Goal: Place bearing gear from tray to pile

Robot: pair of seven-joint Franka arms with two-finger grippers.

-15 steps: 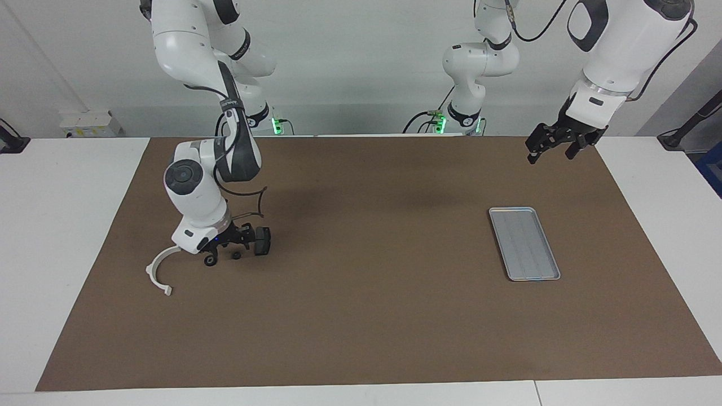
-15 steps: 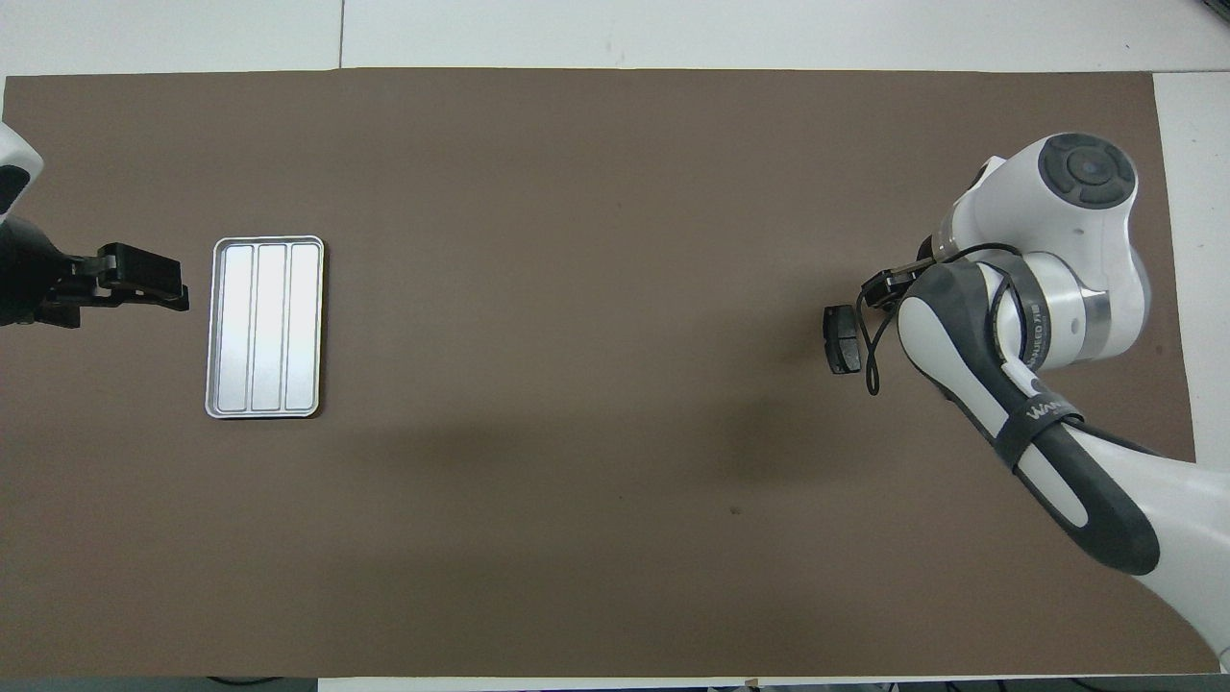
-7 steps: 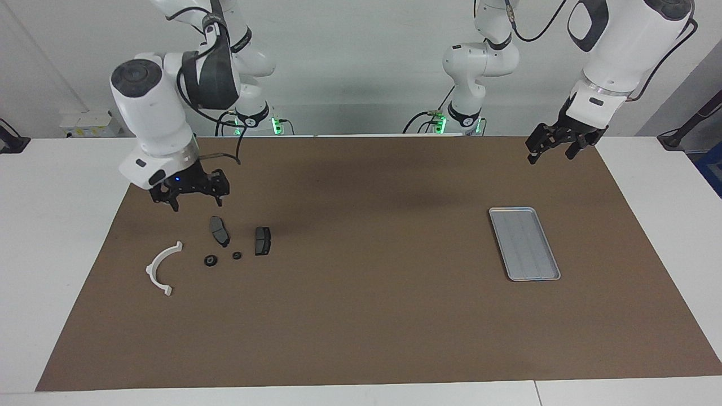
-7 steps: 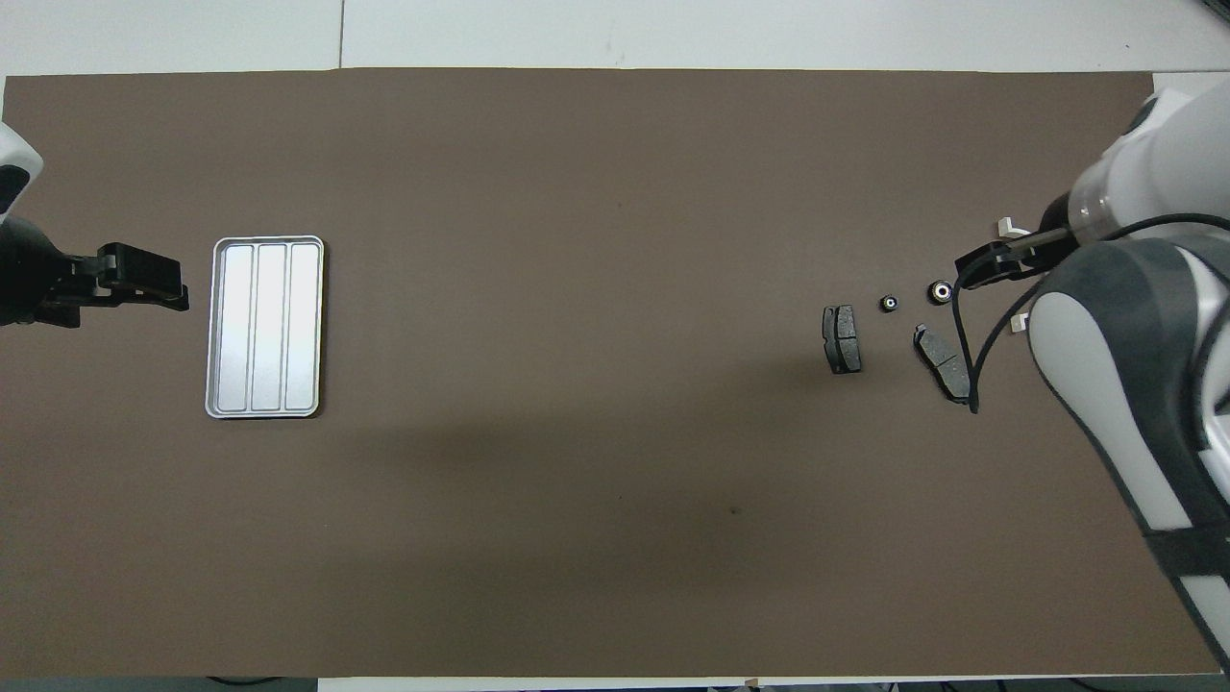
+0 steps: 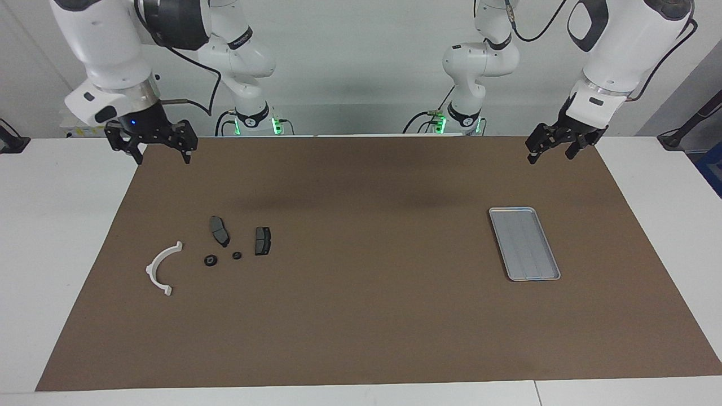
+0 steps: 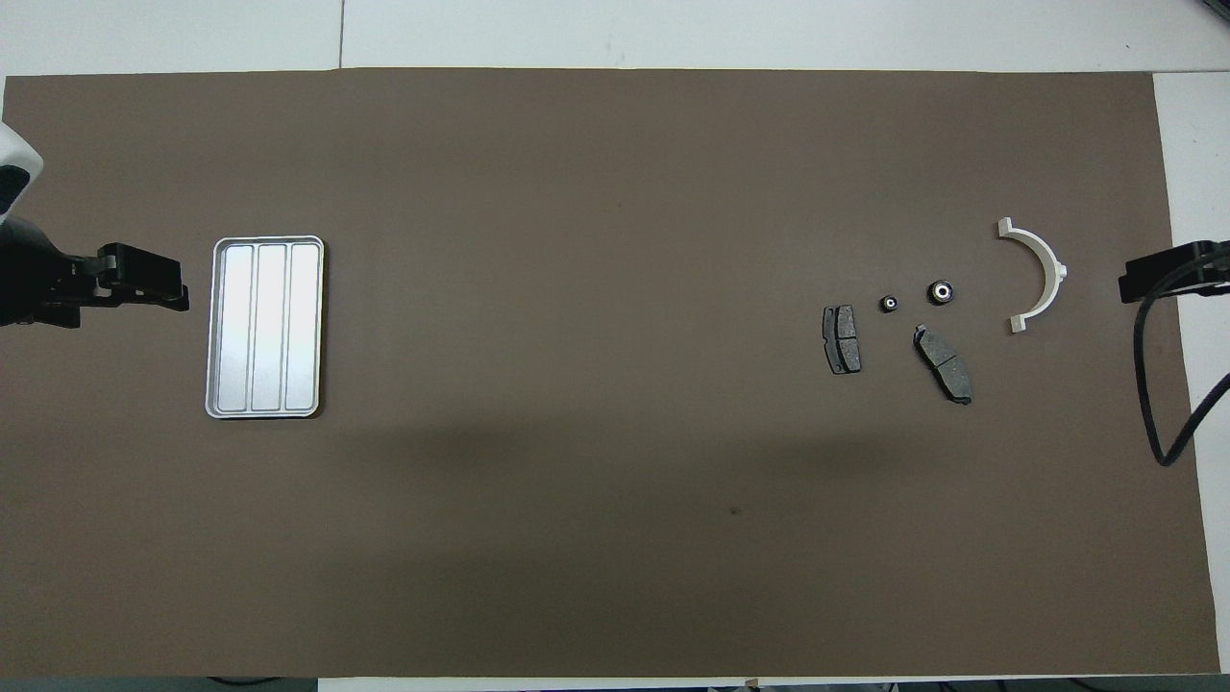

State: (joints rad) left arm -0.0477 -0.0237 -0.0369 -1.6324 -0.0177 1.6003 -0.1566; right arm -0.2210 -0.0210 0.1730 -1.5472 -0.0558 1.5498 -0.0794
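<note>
The silver tray (image 5: 524, 243) lies empty toward the left arm's end of the mat and also shows in the overhead view (image 6: 265, 327). Two small black bearing gears (image 5: 210, 260) (image 5: 237, 255) lie on the mat in the pile, between two dark plates (image 5: 219, 230) (image 5: 262, 241) and beside the white arc bracket (image 5: 161, 268). My right gripper (image 5: 162, 158) is open and empty, raised over the mat's edge by its base. My left gripper (image 5: 550, 153) is open and empty, raised over the mat's edge at its own end.
The brown mat (image 5: 361, 316) covers most of the white table. In the overhead view the gears (image 6: 941, 291) (image 6: 890, 304), plates (image 6: 943, 363) (image 6: 841, 338) and arc bracket (image 6: 1038, 274) lie apart from one another.
My right gripper has risen from the pile and drawn back toward its base, uncovering the gears, a plate and the arc. The left arm has not moved.
</note>
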